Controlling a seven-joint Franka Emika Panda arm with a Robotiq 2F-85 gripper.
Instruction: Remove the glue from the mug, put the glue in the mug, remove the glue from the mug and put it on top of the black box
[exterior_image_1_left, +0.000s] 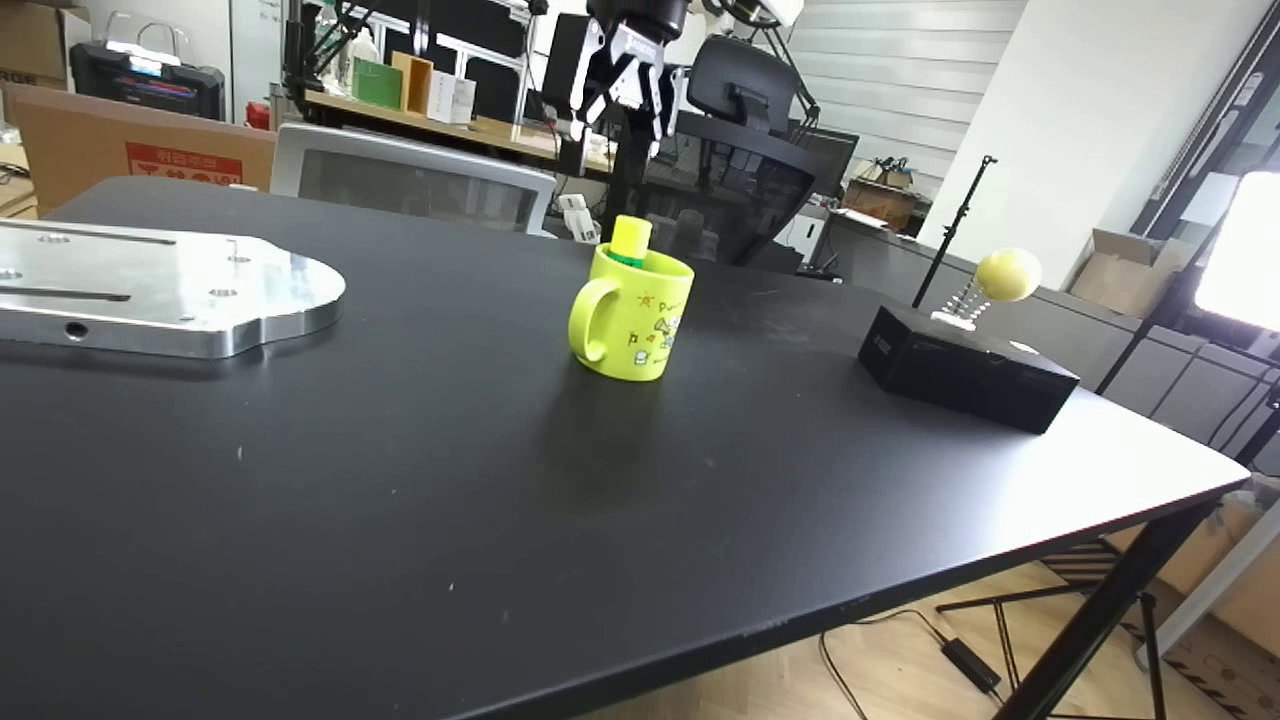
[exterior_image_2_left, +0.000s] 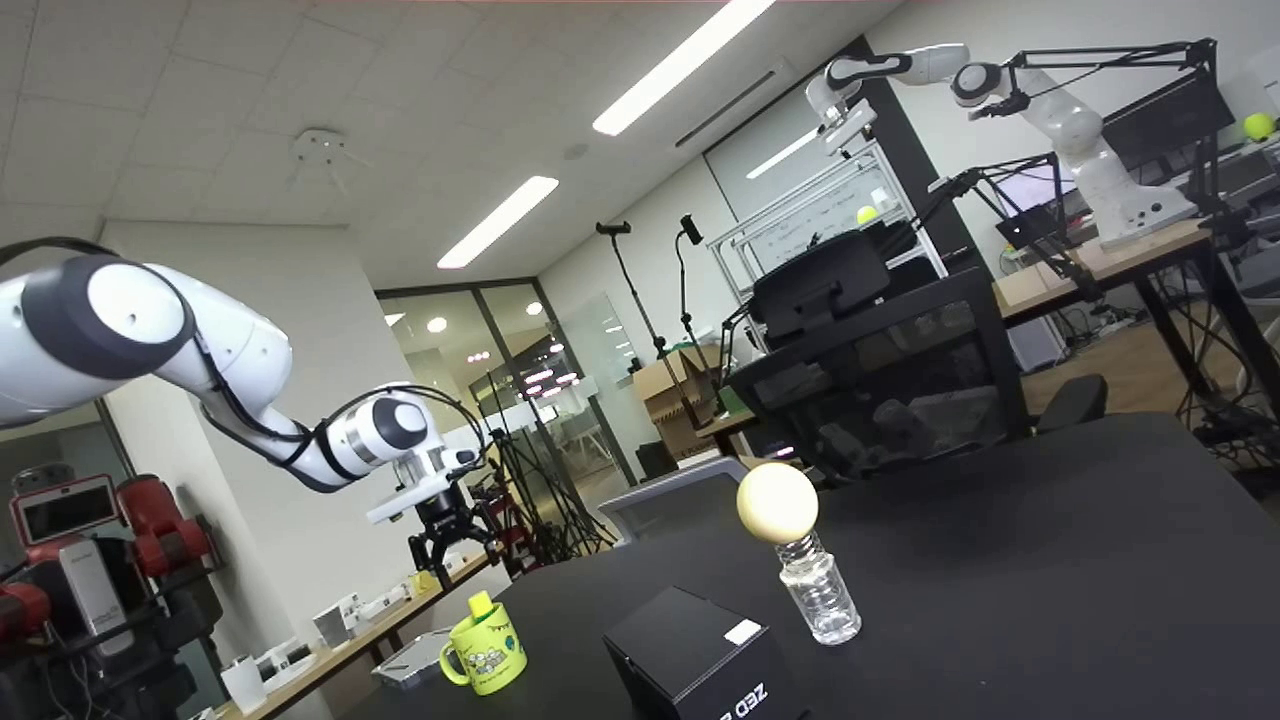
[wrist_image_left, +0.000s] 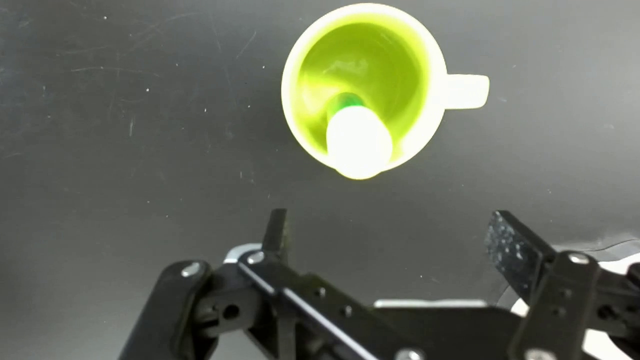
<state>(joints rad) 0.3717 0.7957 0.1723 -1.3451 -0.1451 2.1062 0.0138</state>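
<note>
The glue (wrist_image_left: 359, 142) is stood in the mug (wrist_image_left: 381, 65), upper centre of the wrist view, its top raised above the rim, presumably for gripping; below, the fingers (wrist_image_left: 516, 252) are spread wide, nothing held; at right in an exterior view, the box (exterior_image_1_left: 962, 370) is presumably reserved for later

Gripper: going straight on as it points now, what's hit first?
Probably the glue stick poking out of the yellow-green mug; both exterior views put it below the open gripper. Depth is unclear: the gripper could instead pass beside the mug to the black table.
</note>
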